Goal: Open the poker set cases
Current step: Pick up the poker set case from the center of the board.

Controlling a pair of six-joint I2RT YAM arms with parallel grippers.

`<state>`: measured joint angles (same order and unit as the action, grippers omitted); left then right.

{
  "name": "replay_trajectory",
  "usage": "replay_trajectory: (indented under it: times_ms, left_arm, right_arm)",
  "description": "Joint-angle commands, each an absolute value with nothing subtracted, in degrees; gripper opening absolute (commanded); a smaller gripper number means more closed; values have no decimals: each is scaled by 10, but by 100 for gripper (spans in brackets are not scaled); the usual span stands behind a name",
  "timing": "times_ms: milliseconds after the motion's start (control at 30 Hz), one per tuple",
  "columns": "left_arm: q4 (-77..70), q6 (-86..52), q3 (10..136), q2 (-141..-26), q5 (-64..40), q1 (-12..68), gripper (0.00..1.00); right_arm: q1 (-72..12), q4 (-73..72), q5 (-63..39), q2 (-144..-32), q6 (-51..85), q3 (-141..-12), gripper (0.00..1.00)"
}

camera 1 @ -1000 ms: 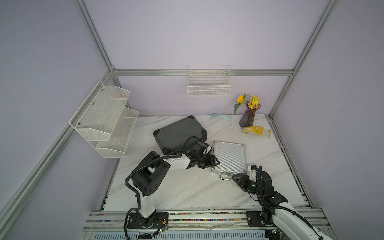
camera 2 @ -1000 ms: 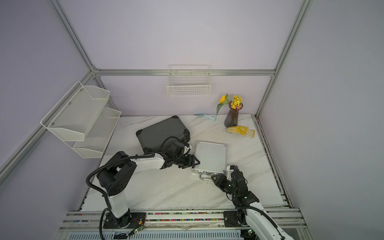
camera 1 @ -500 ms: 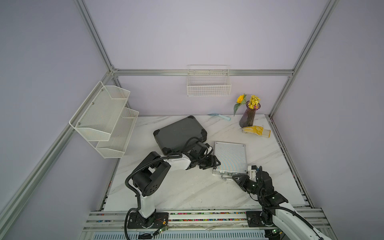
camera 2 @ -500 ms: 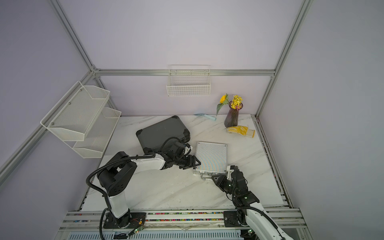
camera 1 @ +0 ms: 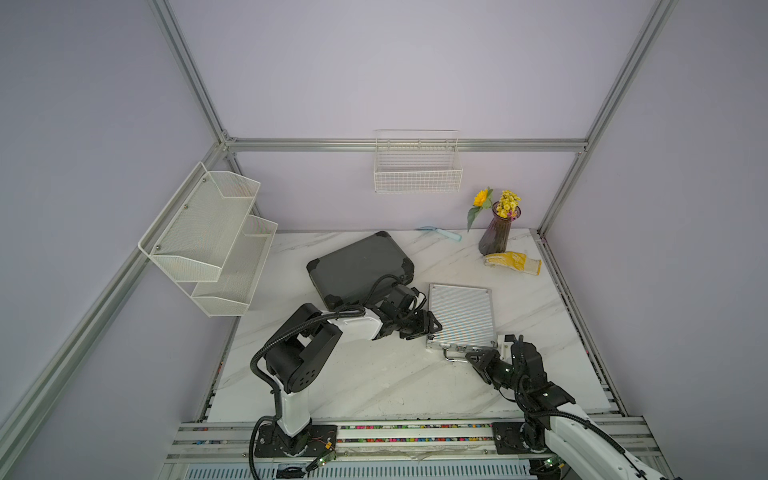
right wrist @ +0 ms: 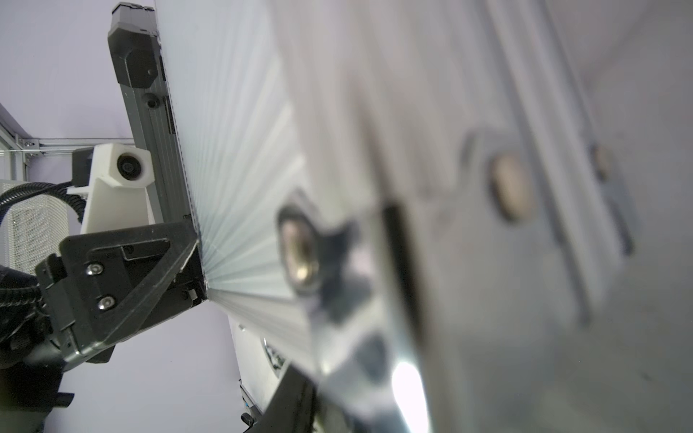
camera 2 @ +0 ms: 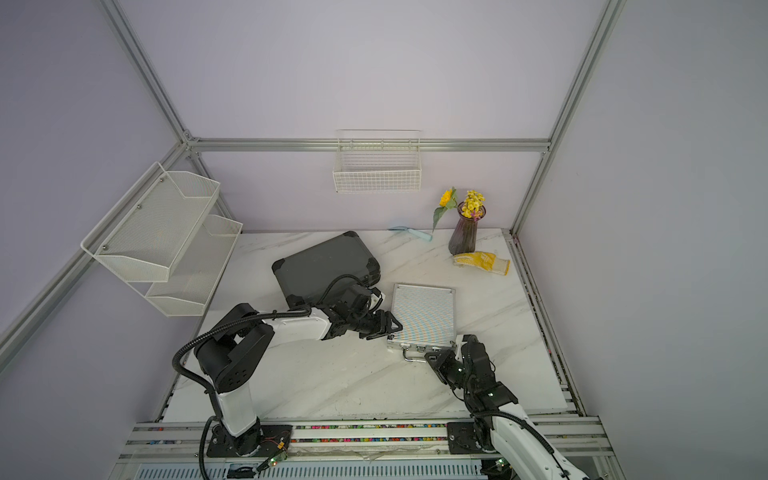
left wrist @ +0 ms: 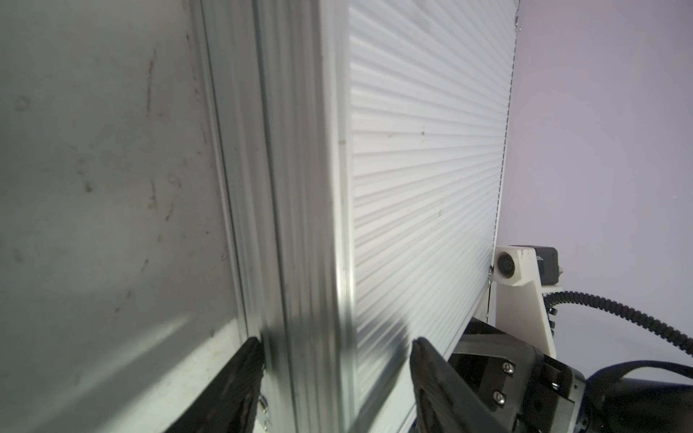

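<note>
Both poker set cases lie flat with lids down on the marble table (camera 1: 374, 378). The larger dark grey case (camera 1: 359, 266) with black corner caps sits at the back. Right of it is the ribbed silver case (camera 1: 461, 316), its handle (camera 1: 455, 358) facing the front. My left gripper (camera 1: 430, 328) straddles the silver case's left edge near the front corner. In the left wrist view one of its fingers (left wrist: 243, 375) is against the side wall and the other rests on the ribbed lid (left wrist: 423, 168). My right gripper (camera 1: 476, 358) is at the handle's right end. The right wrist view is blurred, so its jaws stay unclear.
A purple vase of yellow flowers (camera 1: 494, 237) and a yellow glove (camera 1: 513, 262) sit at the back right. A small blue tool (camera 1: 438, 233) lies by the back wall. A wire basket (camera 1: 417, 172) hangs on that wall. A white mesh shelf (camera 1: 212, 245) juts out on the left.
My right gripper's jaws have narrowed at the silver case's front by the handle. The left gripper and the silver case have shifted slightly right; the dark case stays where it was.
</note>
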<state>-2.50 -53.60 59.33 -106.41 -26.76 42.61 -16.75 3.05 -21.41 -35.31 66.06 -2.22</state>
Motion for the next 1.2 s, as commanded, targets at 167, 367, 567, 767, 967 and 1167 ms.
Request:
replay_trajectory:
  times_ms: [167,367,567,767,967,1167]
  left_arm:
    - [-108,-573,576,-1072,-291,452,63]
    - [-131,-590,569,-1073,-291,458,63]
    - [-141,-598,563,-1071,-287,460,63]
    - [-151,-606,555,-1070,-284,461,63]
    - [-168,-619,546,-1064,-277,463,63]
    - [-186,-632,538,-1063,-274,465,63]
  right_arm:
    - [-169,1,-209,-344,718,-20,24]
    - [-169,4,-203,-338,733,-20,25]
    - [-169,12,-194,-328,748,-15,27]
    - [-170,23,-187,-313,758,-14,27]
    - [-169,55,-178,-308,761,-21,27]
    - [-169,82,-172,-310,764,-30,24]
